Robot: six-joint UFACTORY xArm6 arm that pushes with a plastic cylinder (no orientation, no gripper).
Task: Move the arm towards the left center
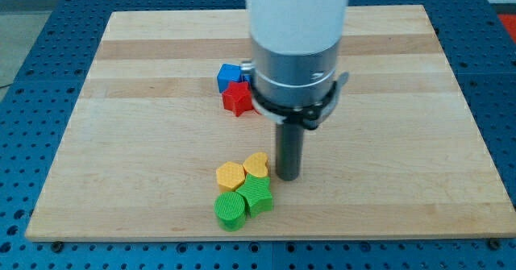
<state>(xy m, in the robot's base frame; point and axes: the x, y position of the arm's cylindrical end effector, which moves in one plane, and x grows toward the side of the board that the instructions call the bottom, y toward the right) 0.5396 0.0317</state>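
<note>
My tip [288,176] is the lower end of a dark rod under the white and grey arm, resting on the wooden board [145,141] just right of a yellow heart block [256,165]. A yellow hexagon block [230,176] touches the heart on its left. A green star block [258,195] and a green round block [230,210] sit just below them. A red star block [237,98] and a blue block [228,77] lie higher up, left of the arm's body, which hides part of the blue block.
The board lies on a blue perforated table [32,76]. The arm's wide body covers the board's upper middle.
</note>
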